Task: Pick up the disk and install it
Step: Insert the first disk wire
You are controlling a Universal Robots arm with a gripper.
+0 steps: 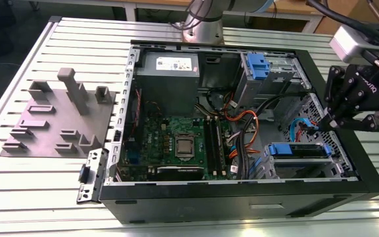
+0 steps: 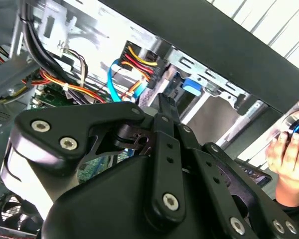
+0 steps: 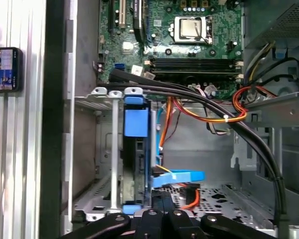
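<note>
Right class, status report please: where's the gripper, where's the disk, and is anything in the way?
Gripper over drive cage. Disk in cage, on edge, blue rail showing. Black cables cross close by.

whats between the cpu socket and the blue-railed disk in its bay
In the exterior view, the memory sticks and a bundle of orange and black cables lie between the CPU socket and the disk.

Disk (image 1: 299,150) sits inside case (image 1: 255,200), beside motherboard (image 1: 176,143).

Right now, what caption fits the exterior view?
Gripper hovers inside the open computer case, above the blue-railed disk.
</note>
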